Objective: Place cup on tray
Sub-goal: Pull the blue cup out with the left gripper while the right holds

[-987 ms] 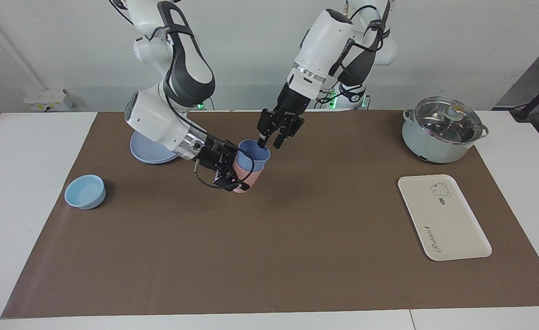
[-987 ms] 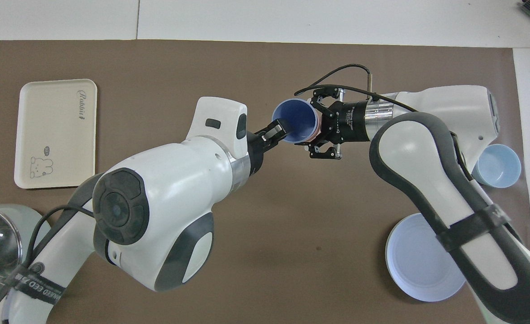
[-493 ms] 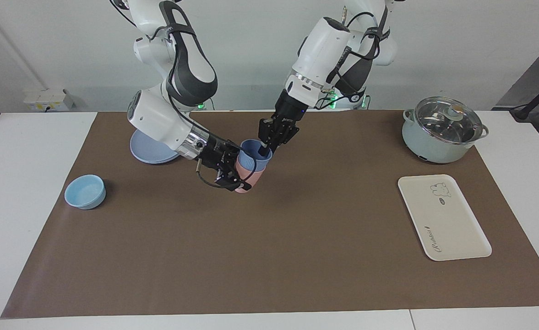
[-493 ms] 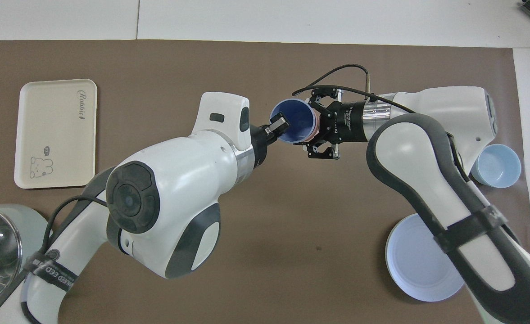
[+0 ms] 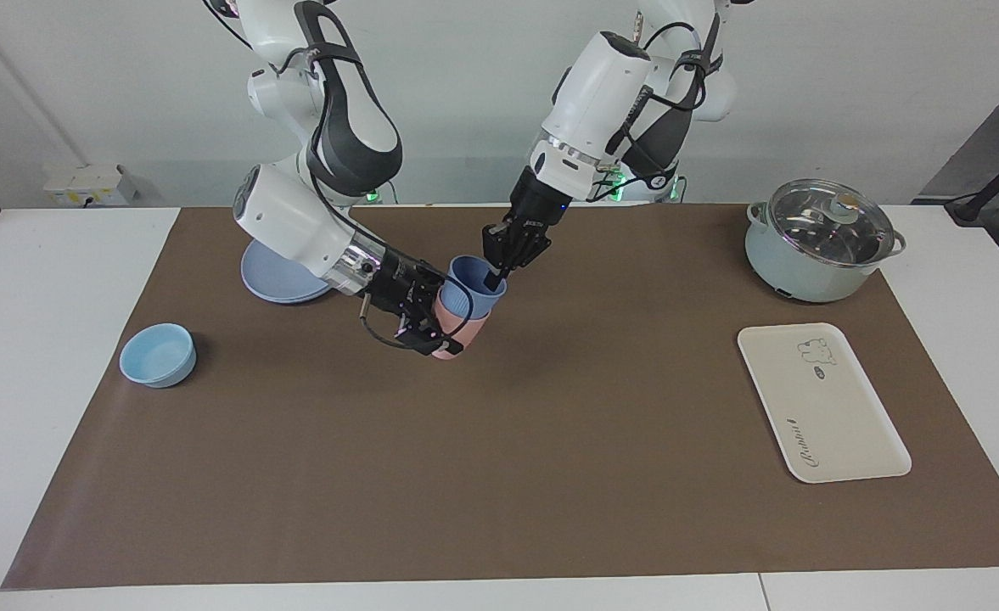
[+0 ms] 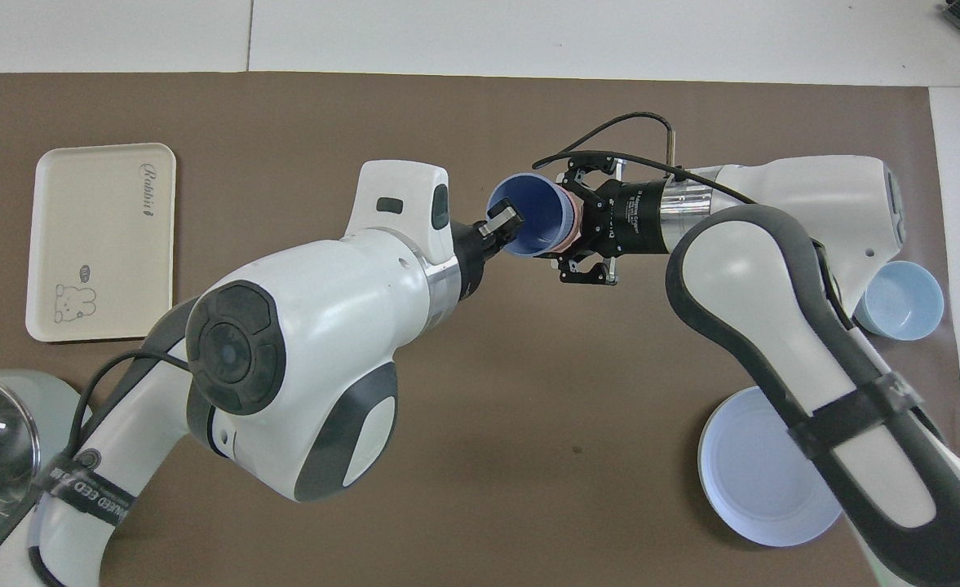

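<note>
The cup [image 5: 471, 287] is seen nested inside a pink cup [image 5: 448, 333] of the same shape, the pair tilted, with the pink base well above the brown mat [image 5: 499, 475] near the middle of the table. The pink cup is clamped from the side by the right gripper [image 5: 431, 318], apparently so that it is held back while the inner one is drawn out. The cup's rim is pinched by the left gripper [image 5: 496, 273], one finger inside the mouth and one outside, a hold suited to pulling it free. The tray [image 5: 847, 433] lies flat and unoccupied well apart, toward the left arm's end, so the separated cup can presumably be carried there by that arm.
</note>
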### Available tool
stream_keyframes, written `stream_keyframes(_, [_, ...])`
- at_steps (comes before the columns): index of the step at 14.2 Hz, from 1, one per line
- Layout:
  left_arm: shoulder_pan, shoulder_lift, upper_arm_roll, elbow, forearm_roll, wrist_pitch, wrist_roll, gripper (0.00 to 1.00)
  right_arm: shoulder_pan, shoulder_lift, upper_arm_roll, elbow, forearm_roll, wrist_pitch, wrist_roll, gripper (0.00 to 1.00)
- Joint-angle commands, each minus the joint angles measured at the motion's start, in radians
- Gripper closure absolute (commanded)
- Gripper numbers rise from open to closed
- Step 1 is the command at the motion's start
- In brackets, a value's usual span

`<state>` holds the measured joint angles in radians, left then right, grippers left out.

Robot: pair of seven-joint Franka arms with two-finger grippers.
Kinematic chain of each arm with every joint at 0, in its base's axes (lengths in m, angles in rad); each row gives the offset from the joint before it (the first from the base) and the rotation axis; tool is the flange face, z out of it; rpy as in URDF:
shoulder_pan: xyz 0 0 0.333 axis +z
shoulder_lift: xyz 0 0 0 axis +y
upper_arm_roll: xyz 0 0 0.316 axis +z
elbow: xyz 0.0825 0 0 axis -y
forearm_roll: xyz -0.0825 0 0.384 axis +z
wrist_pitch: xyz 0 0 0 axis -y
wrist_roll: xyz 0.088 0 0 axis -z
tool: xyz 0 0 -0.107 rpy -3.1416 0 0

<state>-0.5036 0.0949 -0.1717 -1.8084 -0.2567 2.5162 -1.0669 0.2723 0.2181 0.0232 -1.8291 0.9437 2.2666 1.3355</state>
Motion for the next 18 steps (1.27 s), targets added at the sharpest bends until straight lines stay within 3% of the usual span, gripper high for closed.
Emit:
stream_keyframes(1, [0.002, -0.036, 0.020, 0.057, -0.006, -0.095, -0.021, 1.00, 0.004, -0.017, 0.003, -0.018, -0.023, 0.010, 0.031, 1.00])
stream_keyframes(7, [0.106, -0.153, 0.020, 0.050, -0.001, -0.280, -0.001, 1.00, -0.054, -0.016, -0.002, -0.021, -0.020, -0.002, 0.016, 1.00])
stream_keyframes(10, [0.184, -0.194, 0.020, -0.040, 0.001, -0.290, 0.127, 1.00, -0.143, -0.003, -0.002, -0.024, -0.010, -0.079, -0.063, 1.00])
stream_keyframes(15, [0.505, -0.233, 0.018, -0.132, -0.001, -0.393, 0.618, 1.00, -0.358, 0.084, 0.000, -0.024, 0.099, -0.261, -0.245, 1.00])
stream_keyframes(18, [0.698, -0.144, 0.018, -0.106, -0.015, -0.381, 0.804, 1.00, -0.472, 0.213, 0.000, 0.022, 0.168, -0.387, -0.384, 1.00])
